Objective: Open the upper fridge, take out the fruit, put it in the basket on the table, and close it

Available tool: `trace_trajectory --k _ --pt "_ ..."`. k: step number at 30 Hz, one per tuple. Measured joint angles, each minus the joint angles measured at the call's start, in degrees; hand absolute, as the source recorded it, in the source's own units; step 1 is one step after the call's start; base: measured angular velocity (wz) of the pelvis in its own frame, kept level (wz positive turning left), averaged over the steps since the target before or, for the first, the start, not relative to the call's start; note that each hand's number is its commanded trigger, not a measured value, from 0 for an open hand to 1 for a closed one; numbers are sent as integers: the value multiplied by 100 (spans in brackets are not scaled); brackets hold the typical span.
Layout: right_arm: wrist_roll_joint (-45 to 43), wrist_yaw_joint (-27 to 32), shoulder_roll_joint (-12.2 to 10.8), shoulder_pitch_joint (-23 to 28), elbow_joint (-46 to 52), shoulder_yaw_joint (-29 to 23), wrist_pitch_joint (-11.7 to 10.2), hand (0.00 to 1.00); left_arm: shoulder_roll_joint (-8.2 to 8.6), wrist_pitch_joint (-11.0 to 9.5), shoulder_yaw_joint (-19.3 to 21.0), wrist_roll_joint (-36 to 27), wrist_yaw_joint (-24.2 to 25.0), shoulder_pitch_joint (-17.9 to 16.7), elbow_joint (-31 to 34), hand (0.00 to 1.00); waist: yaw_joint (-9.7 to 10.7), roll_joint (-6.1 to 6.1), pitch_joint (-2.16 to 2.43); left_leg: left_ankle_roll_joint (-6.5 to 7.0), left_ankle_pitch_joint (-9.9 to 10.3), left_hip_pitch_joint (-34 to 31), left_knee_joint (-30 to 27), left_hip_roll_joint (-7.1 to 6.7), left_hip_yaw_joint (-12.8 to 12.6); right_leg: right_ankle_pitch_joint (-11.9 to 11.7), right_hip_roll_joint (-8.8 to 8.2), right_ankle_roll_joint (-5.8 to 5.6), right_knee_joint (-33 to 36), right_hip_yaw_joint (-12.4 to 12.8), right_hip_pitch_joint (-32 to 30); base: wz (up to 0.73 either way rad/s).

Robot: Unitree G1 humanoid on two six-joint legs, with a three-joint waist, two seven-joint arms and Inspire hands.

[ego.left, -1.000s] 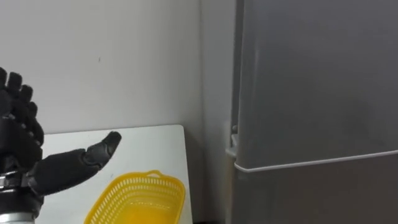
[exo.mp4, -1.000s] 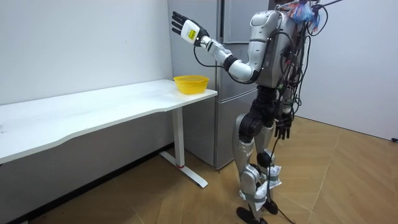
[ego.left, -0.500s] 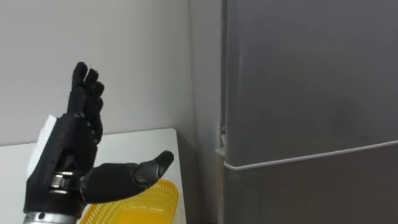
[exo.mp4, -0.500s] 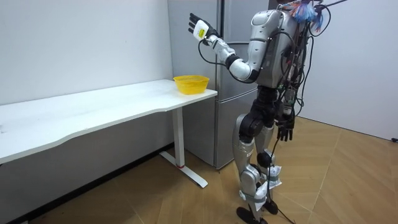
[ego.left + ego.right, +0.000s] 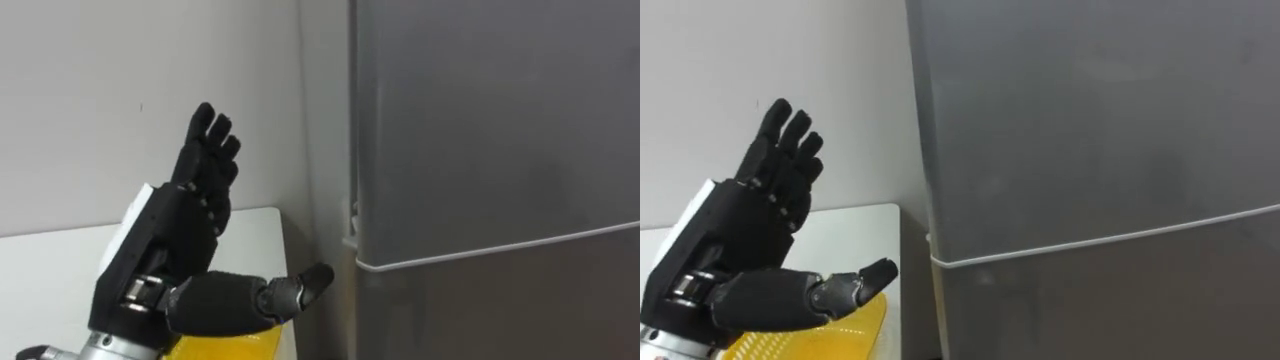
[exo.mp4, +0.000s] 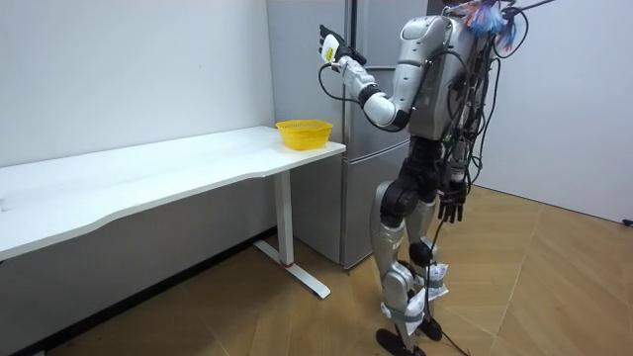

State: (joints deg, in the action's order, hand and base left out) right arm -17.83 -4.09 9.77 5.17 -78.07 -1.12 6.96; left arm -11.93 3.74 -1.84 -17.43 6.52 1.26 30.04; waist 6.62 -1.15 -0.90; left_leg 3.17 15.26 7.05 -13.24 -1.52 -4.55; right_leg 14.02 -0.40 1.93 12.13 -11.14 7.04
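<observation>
Since the upper fridge door (image 5: 500, 120) is shut, whatever I'm to fetch is behind it, unseen. My left hand (image 5: 185, 240), lower left of frame, is empty: fingers straight up, close together, thumb stuck out twd the door. Door's stiff, prob. heavy w/ a seal; I'd hook its left edge, just above the seam (image 5: 500, 248). Yellow basket (image 5: 235, 348) & table (image 5: 50, 265) sit below my hand; wall (image 5: 100, 80) crowds that edge. Right hand (image 6: 450, 210) hangs by my hip.

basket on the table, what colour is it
Yellow. The basket shows best in the room view, at the end of the white table.
</observation>
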Motion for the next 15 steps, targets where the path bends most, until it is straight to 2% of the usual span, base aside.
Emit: trace_trajectory --k 15 --pt "-143 -236 103 -104 13 104 6 0 -40 236 -408 29 645 546 -80 0 268 -64 40 -20 -13 -45 60 39 -11 -64 51 32 -47 17 -22 0"
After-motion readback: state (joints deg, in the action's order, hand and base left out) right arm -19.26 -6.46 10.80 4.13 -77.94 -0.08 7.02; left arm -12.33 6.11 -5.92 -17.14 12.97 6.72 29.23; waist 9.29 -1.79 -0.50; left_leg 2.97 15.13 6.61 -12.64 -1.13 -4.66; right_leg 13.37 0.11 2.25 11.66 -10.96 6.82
